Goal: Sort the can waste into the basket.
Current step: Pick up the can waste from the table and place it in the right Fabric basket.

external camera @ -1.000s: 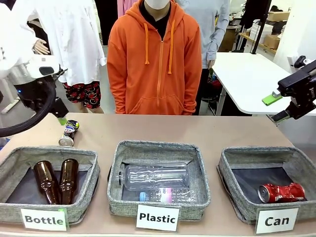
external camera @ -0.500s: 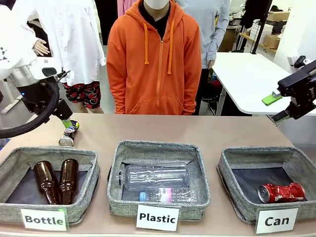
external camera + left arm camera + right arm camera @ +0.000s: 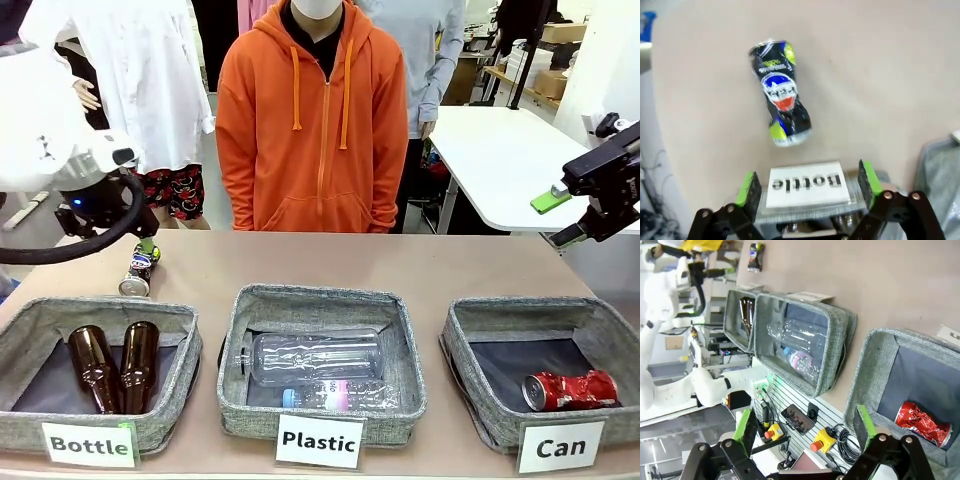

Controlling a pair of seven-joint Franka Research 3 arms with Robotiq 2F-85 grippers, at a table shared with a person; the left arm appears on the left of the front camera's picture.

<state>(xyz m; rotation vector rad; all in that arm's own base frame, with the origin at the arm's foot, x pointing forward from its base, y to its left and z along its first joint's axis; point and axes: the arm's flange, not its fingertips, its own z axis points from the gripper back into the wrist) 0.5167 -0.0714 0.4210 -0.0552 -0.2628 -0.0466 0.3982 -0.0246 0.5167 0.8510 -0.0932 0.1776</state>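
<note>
A dented black can (image 3: 138,272) with blue-green marks lies on the table at the far left, behind the "Bottle" basket. In the left wrist view this black can (image 3: 781,94) lies just beyond my left gripper (image 3: 807,185), whose green pads are wide open and hold nothing. From the front, the left gripper (image 3: 147,243) hangs just above the can, mostly hidden by the arm. A crushed red can (image 3: 570,390) lies inside the grey basket (image 3: 530,305) labelled "Can". My right gripper (image 3: 558,218) stands open high above the table's right edge; its wrist view shows the basket (image 3: 865,385) and red can (image 3: 922,423) below.
The "Bottle" basket (image 3: 100,305) holds two brown bottles (image 3: 95,368). The "Plastic" basket (image 3: 320,296) holds clear bottles (image 3: 315,357). A person in an orange hoodie (image 3: 315,130) stands at the far side. Bare tabletop lies behind the baskets.
My left arm has moved down and slightly to the right, bringing its gripper over the black can. The right arm and both cans have not moved.
</note>
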